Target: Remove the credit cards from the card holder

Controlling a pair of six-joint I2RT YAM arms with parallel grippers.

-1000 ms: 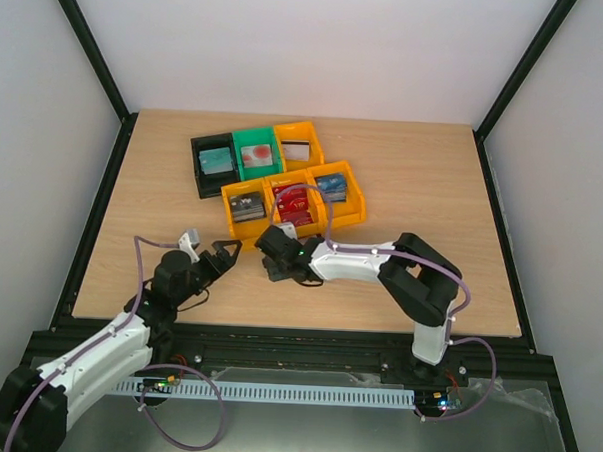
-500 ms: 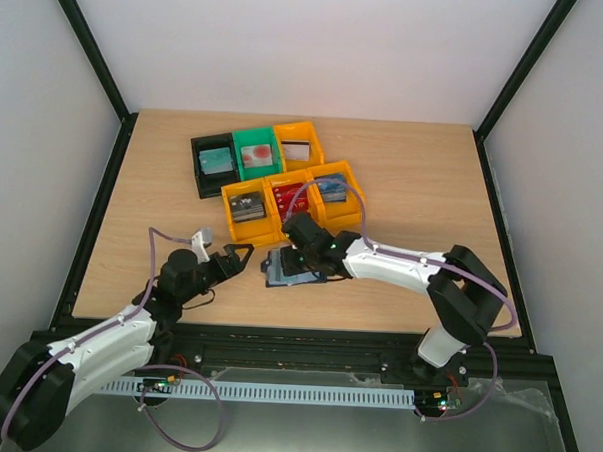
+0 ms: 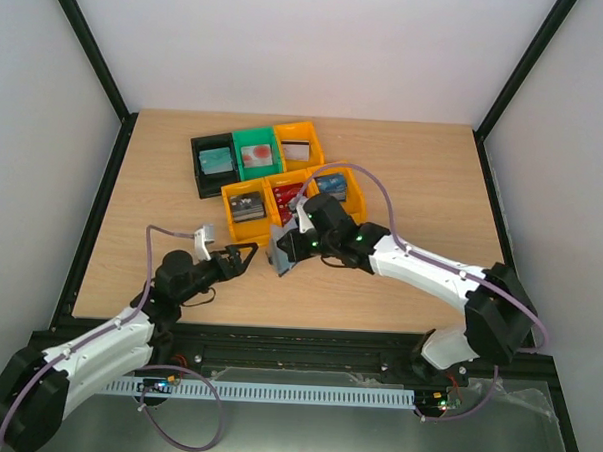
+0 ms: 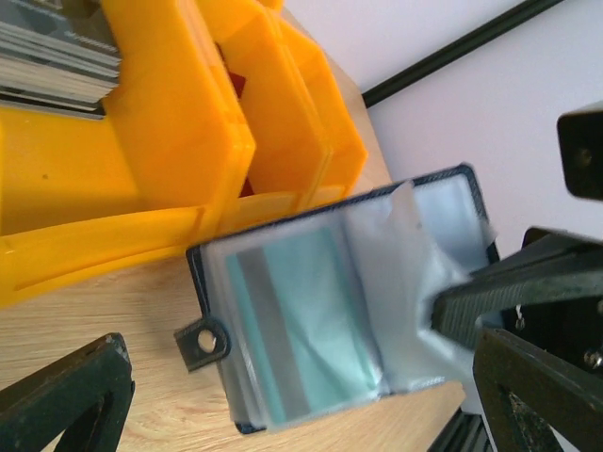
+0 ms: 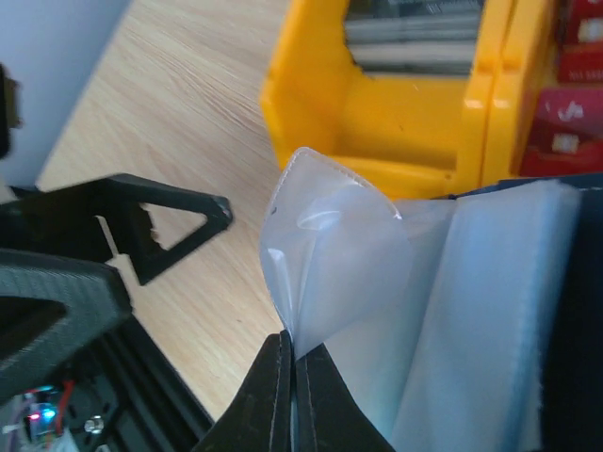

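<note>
At the near edge of the table, on the left, the left gripper has risen a little over the last second. Its jaws are spread as wide as they go and hold nothing. It now sits just beside the holder, pointing at it.

In the middle, the holder has changed most. A second ago it was under the right arm, close to the table's front. Half a second ago it lay open and flat on the wood. Now it has been lifted next to the front row of orange bins and tipped up, with its open face toward the left arm. Whether its lower edge touches the table I cannot tell. From the left wrist, a teal card with a grey stripe shows inside a clear pocket, fully seated. The small tab with its hole sticks out at the lower left.

To the right, the right gripper is pinched tight on a loose flap of the clear sleeve, not on a card. It holds the holder up by that flap.

For the task, this reads as a presenting move: the holder is being lifted by its flap so the free left gripper can reach for a card. No card is out of it yet, so the work looks barely begun.
</note>
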